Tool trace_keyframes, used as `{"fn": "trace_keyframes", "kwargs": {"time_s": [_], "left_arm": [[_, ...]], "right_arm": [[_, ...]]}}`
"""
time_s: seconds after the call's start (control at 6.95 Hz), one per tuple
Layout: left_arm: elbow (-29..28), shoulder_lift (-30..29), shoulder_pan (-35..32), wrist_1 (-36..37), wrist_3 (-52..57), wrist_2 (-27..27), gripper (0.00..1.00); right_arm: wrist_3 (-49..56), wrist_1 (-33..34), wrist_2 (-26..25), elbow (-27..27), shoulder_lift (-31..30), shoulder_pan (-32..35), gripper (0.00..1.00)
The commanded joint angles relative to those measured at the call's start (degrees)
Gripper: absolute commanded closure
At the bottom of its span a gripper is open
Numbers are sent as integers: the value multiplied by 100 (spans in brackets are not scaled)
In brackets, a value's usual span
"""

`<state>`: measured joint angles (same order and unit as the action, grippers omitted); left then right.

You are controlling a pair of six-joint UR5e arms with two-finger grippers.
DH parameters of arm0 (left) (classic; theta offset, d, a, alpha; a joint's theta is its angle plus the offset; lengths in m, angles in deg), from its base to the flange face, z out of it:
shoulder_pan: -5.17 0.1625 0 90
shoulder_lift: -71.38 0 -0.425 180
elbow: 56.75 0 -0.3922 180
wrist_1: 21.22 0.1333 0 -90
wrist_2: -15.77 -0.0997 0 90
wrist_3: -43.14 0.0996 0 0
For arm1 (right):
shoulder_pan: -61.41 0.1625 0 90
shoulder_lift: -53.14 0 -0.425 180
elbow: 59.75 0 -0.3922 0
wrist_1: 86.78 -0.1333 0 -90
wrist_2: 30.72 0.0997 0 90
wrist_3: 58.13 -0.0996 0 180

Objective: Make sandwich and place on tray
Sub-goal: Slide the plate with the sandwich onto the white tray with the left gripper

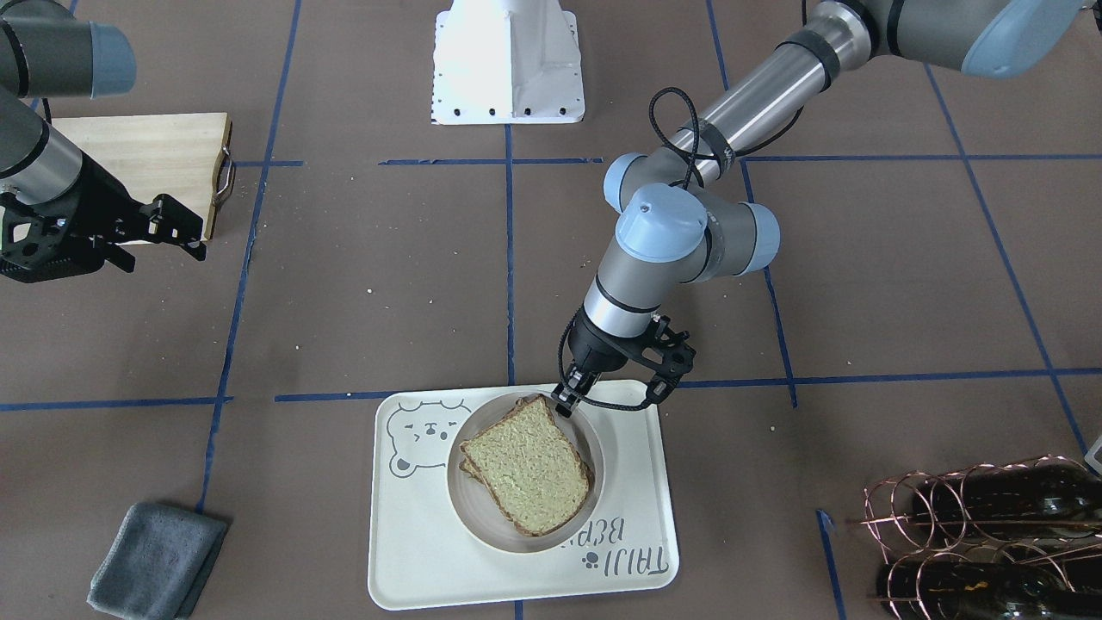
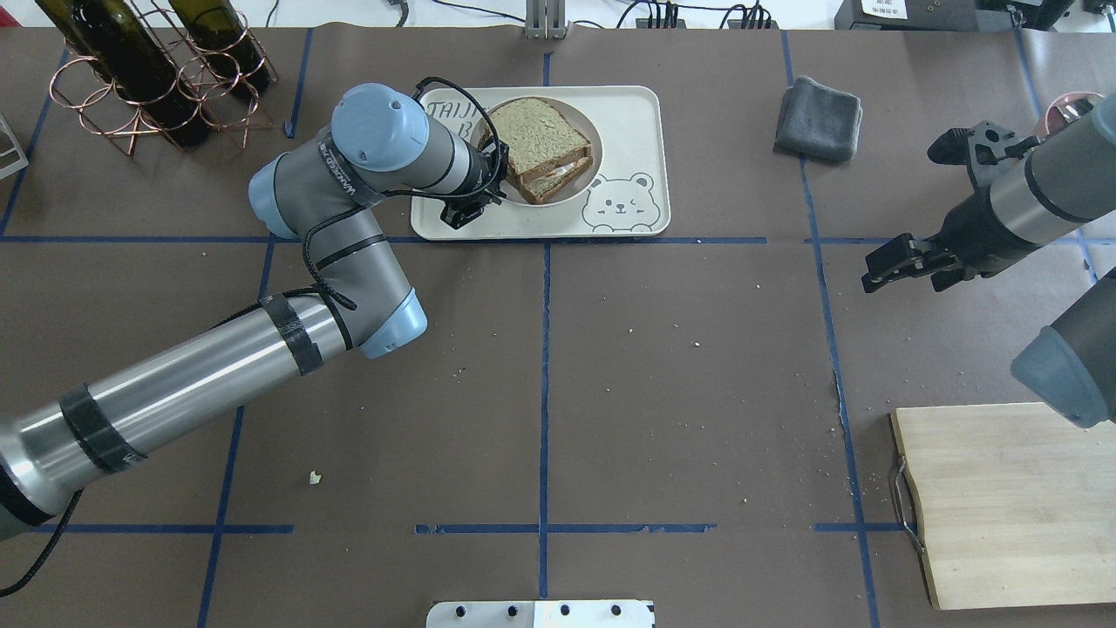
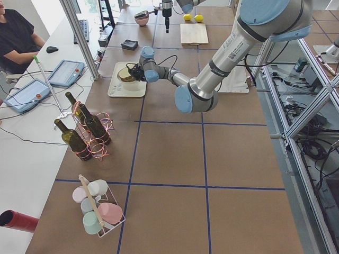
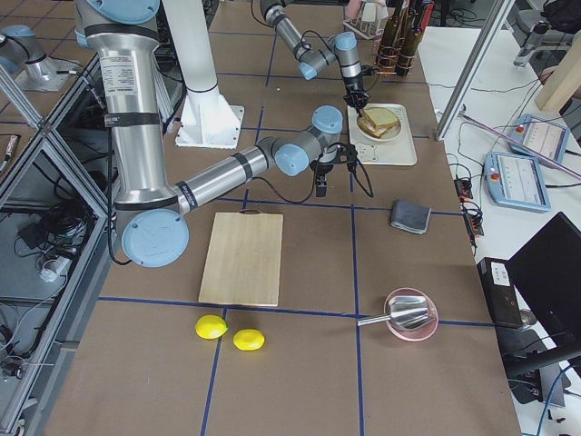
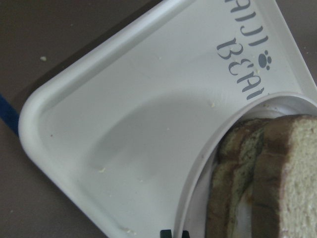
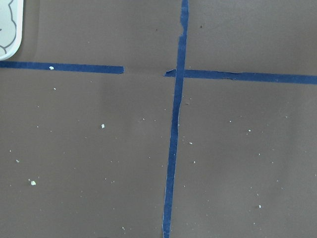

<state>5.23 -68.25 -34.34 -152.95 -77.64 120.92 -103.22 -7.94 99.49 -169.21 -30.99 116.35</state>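
Observation:
The sandwich (image 1: 527,469), two toast slices with white egg showing between them (image 2: 536,148), lies on a small round white plate (image 1: 465,508), and the plate stands on the cream bear tray (image 1: 413,551). My left gripper (image 1: 564,403) points down at the plate's rim by the sandwich's corner. Its fingers look shut on that rim. The left wrist view shows the tray (image 5: 124,124), the plate rim (image 5: 218,144) and the sandwich's side (image 5: 277,173). My right gripper (image 1: 194,237) (image 2: 872,272) hovers open and empty, far from the tray.
A wooden cutting board (image 2: 1011,497) lies under the right arm. A grey cloth (image 2: 819,118) lies beside the tray. A copper wine rack with bottles (image 2: 148,70) stands near the left arm. The robot's white base (image 1: 508,60) is at the table's edge.

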Motion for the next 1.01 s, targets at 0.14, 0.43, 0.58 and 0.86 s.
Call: {"fn": "trace_keyframes", "kwargs": {"time_s": [0.14, 0.43, 0.58, 0.86], "left_arm": [[-203, -38, -4, -187, 54, -21, 81], [-160, 5, -13, -152, 458, -21, 69], [41, 127, -74, -143, 580, -12, 70], [1600, 1388, -109, 214, 1472, 128, 71]], "right_arm": [[0, 0, 13, -5, -42, -1, 0], [0, 0, 13, -13, -43, -1, 0], [0, 0, 13, -5, -34, -1, 0], [18, 35, 57, 30, -17, 7, 0]]}}
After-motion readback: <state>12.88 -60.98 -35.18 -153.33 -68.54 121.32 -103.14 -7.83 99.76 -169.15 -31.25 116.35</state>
